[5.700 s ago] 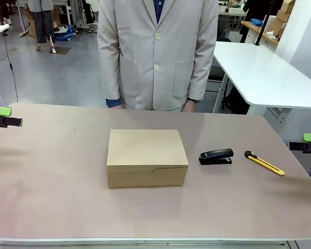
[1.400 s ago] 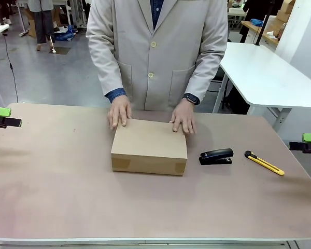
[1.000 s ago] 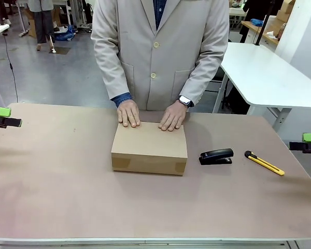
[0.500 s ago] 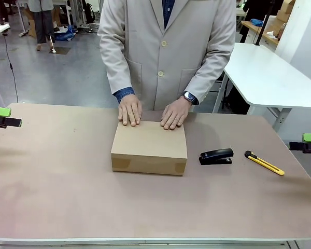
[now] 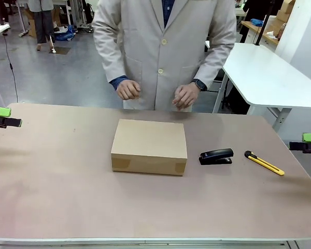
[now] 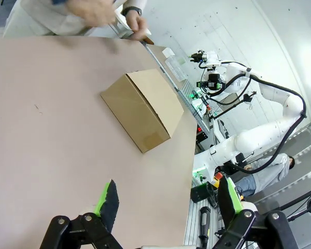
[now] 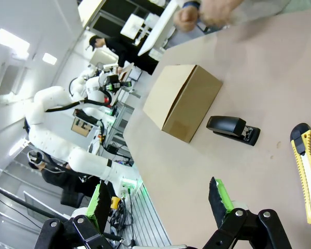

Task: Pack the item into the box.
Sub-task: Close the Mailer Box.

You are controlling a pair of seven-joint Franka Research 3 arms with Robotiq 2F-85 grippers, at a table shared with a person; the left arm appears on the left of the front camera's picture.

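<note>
The box [image 5: 149, 146] sits shut in the middle of the table, lid down; it also shows in the left wrist view [image 6: 140, 106] and the right wrist view [image 7: 184, 101]. The item is hidden from every view. My left gripper [image 5: 0, 116] hangs at the table's far left edge, well away from the box; its fingers [image 6: 108, 199] stand wide apart around nothing. My right gripper [image 5: 308, 142] hangs at the far right edge, open [image 7: 156, 199] and empty as well. The person's hands [image 5: 128, 89] are held above the far edge, off the box.
A black stapler [image 5: 216, 155] lies just right of the box, and a yellow utility knife [image 5: 264, 162] lies further right. The person in a light coat stands at the far side. A white table [image 5: 264, 78] stands behind on the right.
The person's hands, which rested on the box's far edge, have lifted off and drawn back toward the body. The box and both grippers have stayed put.
</note>
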